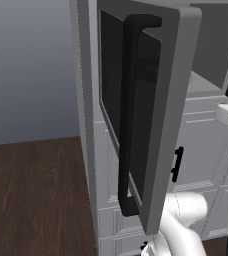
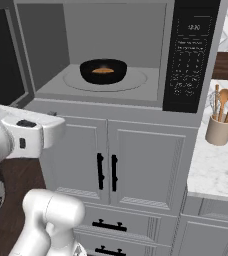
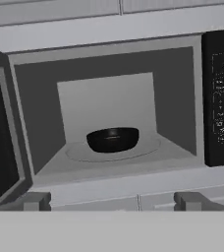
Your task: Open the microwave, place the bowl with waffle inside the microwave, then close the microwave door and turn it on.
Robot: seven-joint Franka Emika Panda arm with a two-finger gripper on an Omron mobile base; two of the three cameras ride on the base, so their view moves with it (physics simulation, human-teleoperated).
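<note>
Now we see the bowl (image 2: 103, 71) with the waffle (image 2: 103, 70) sitting on the turntable inside the microwave (image 3: 109, 113), whose microwave door (image 1: 141, 115) stands swung open; our gripper (image 3: 113, 201) hangs out front, fingers spread wide, holding nothing

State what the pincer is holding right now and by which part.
Nothing. The pincer is open and empty, facing the open microwave; the bowl sits free on the turntable inside.
</note>
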